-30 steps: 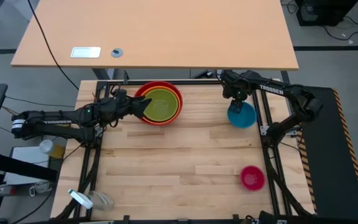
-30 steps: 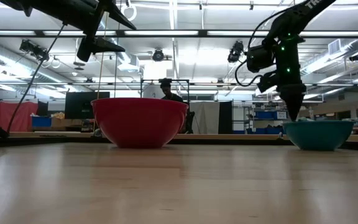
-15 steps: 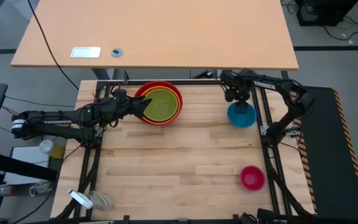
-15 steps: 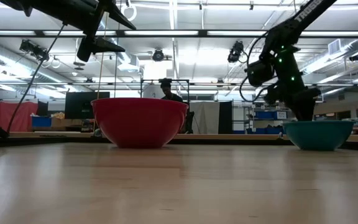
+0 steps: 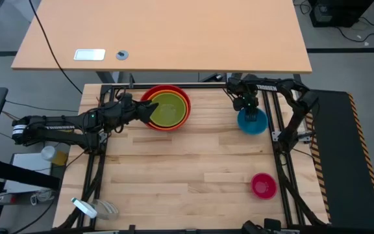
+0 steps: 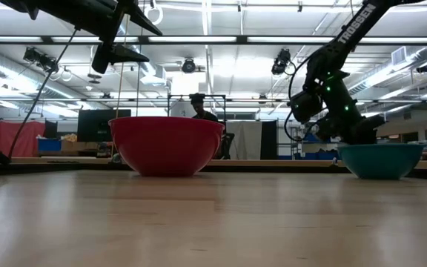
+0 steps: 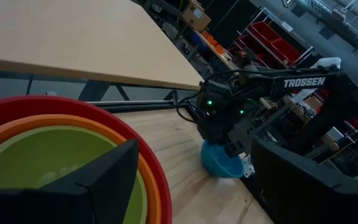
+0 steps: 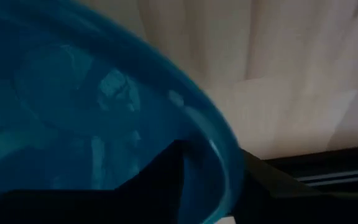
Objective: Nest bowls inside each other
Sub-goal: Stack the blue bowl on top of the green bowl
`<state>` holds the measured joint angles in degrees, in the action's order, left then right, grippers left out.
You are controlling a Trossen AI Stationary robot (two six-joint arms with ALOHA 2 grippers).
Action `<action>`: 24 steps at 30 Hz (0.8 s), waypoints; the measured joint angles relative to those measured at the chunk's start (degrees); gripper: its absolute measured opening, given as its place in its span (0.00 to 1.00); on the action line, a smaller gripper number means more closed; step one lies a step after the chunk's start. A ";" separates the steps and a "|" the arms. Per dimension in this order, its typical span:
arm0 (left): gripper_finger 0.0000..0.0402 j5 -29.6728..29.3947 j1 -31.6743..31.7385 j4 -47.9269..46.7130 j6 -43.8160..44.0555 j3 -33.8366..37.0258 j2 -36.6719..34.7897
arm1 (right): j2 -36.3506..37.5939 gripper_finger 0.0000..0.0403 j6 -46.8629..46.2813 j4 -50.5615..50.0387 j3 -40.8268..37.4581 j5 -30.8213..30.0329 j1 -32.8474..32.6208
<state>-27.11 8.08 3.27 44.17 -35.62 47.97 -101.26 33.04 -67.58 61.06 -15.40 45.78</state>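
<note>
The red bowl stands at the table's far left with the orange bowl and the lime green bowl nested in it. My left gripper hangs open above its left rim, touching nothing. The blue bowl rests on its base at the far right. My right gripper points steeply down at the blue bowl's far rim, one finger inside the bowl and one outside. The magenta-pink bowl sits alone at the near right. My right gripper straddles the blue bowl's far rim from above, one finger inside and one outside. A strip of inner wall still shows between the inner finger and the rim. Whether the outer finger touches the wall I cannot tell. The bowl stands on the table.
A light wooden desk lies beyond the table's far edge. Black frame rails run along the table's right side close to the blue bowl. Bare wood spreads across the table's middle and near left.
My right gripper has sunk toward the blue bowl and tipped more steeply down, its wrist rolling, until its fingers stand over the bowl's far rim. The bowl has stayed in place.
</note>
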 joint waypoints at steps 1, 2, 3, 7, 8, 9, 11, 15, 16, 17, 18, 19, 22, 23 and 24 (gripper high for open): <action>0.78 -0.02 0.00 0.00 0.02 0.00 0.00 | 0.12 0.25 0.00 0.00 0.01 0.01 -0.11; 0.78 0.00 0.00 0.00 0.02 0.00 0.00 | 0.16 0.21 0.00 -0.35 0.18 0.06 -0.22; 0.78 -0.02 0.00 0.00 0.02 0.00 0.00 | 0.16 0.18 -0.01 -1.30 0.60 0.36 -0.27; 0.78 -0.01 0.00 -0.04 0.02 0.00 0.00 | 0.25 0.06 -1.91 -6.17 4.07 4.35 -0.27; 0.78 -0.02 0.02 -0.04 -0.10 0.00 0.00 | 0.24 0.05 -3.25 -6.60 5.44 6.36 -0.27; 0.78 -0.01 0.20 -0.04 -0.61 0.00 0.00 | 0.23 0.05 -4.95 -6.49 7.02 8.07 -0.38; 0.78 -0.04 0.69 -0.09 -1.74 0.00 0.00 | 0.21 0.05 -8.42 -6.54 9.92 10.60 -1.18; 0.78 -2.28 1.82 -0.20 -1.84 0.00 0.00 | 0.14 0.05 -15.35 -6.30 16.03 19.28 -3.51; 0.78 -2.58 2.10 -0.15 -1.86 0.00 0.00 | 0.14 0.06 -17.02 -5.42 17.37 21.43 -4.25; 0.78 -2.66 2.36 -0.15 -1.86 0.00 0.00 | 0.14 0.07 -18.49 -4.40 18.75 23.39 -5.10; 0.78 -2.78 2.38 -0.15 -1.88 0.00 0.00 | 0.13 0.07 -19.85 -3.42 20.11 25.44 -5.83; 0.78 -2.80 2.36 -0.17 -1.89 0.00 0.00 | 0.12 0.07 -21.06 -2.35 21.43 27.45 -6.56; 0.78 -2.47 2.15 -0.21 -3.11 0.02 -0.14 | 0.14 0.06 -24.88 0.83 25.28 32.27 -8.52; 0.78 -2.31 2.16 -0.22 -3.66 0.02 -0.38 | 0.14 0.06 -26.37 2.01 26.24 33.34 -9.24; 0.78 -2.27 2.16 -0.18 -4.05 0.02 -0.53 | 0.14 0.06 -27.95 3.26 27.02 34.21 -9.98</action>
<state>-29.39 10.24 3.09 40.12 -35.59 47.43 -101.12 5.09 -64.32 88.08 18.81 35.80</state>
